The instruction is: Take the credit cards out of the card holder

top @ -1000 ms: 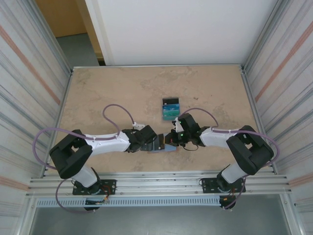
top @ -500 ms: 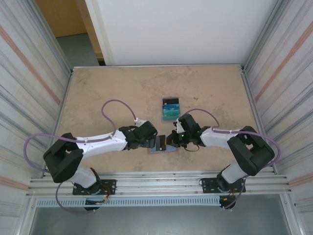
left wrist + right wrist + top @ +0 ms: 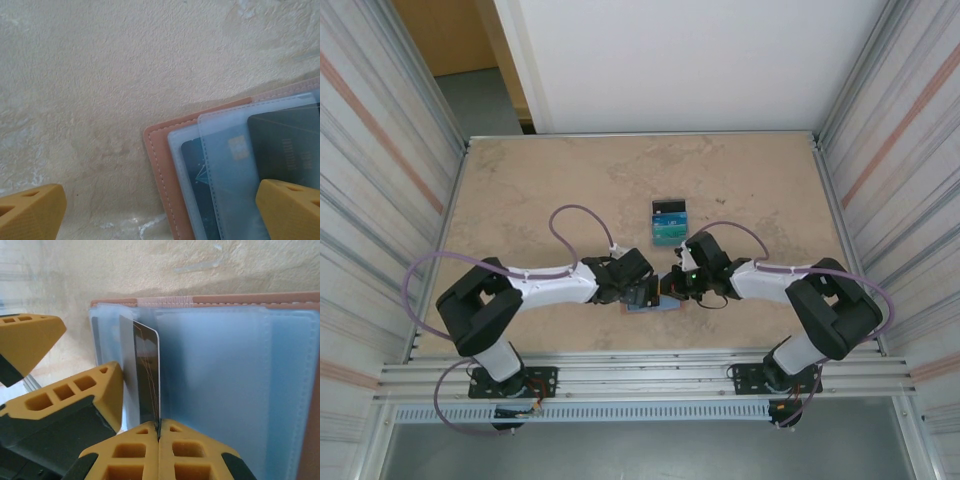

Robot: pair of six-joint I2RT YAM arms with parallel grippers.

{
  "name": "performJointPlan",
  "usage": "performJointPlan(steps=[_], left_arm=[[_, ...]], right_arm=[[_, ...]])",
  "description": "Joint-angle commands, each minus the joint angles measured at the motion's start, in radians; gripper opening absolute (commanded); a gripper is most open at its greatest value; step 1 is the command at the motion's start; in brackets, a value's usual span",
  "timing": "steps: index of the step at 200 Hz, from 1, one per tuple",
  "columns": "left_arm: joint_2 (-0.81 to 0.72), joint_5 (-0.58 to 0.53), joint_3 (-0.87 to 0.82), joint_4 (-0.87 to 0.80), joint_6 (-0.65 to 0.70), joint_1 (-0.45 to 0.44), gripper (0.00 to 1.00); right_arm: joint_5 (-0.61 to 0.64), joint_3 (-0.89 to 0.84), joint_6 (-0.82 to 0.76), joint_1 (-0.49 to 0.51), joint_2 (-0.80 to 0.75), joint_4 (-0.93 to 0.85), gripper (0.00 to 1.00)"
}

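Right gripper [image 3: 159,432] is clamped on the edge of a dark credit card [image 3: 149,370] sticking out of the open card holder [image 3: 225,380], which lies flat on the table [image 3: 520,200] between the arms. Left gripper [image 3: 160,215] hangs wide open over the holder's corner. I'd pin the leather with it, then pull the card straight along the sleeve.

Open table [image 3: 540,180] left; upright stand [image 3: 669,222], seemingly near, behind card holder [image 3: 665,307]

Card holder [image 3: 161,175] on beige table [image 3: 100,75], credit cards [image 3: 285,145] in clear sleeves [image 3: 220,170]
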Motion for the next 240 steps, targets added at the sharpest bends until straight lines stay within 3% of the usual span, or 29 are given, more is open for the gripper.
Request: performJointPlan(steps=[1, 29, 54, 107, 126, 177, 240], left_arm=[[0.046, 0.032, -0.002, -0.029, 0.027, -0.01, 0.99], [0.033, 0.034, -0.014, -0.043, 0.03, -0.01, 0.99], [0.022, 0.032, -0.016, -0.052, 0.029, -0.01, 0.99], [-0.011, 0.033, -0.024, -0.062, 0.012, -0.01, 0.99], [-0.032, 0.018, -0.025, -0.08, 0.012, -0.01, 0.99], [-0.157, -0.028, -0.035, -0.127, 0.02, 0.0, 0.99], [-0.342, -0.034, 0.001, -0.137, 0.041, 0.015, 0.99]], right_arm=[[-0.025, -0.013, 0.019, 0.001, -0.031, 0.065, 0.14], [-0.031, -0.029, 0.025, 0.007, -0.039, 0.119, 0.23], [-0.021, -0.021, 0.02, 0.019, -0.03, 0.128, 0.24], [0.064, 0.032, -0.03, 0.043, -0.014, -0.001, 0.01], [0.107, 0.046, -0.062, 0.046, -0.037, -0.066, 0.0], [0.294, 0.083, -0.189, 0.03, -0.237, -0.326, 0.0], [0.253, 0.069, -0.22, -0.041, -0.496, -0.358, 0.0]])
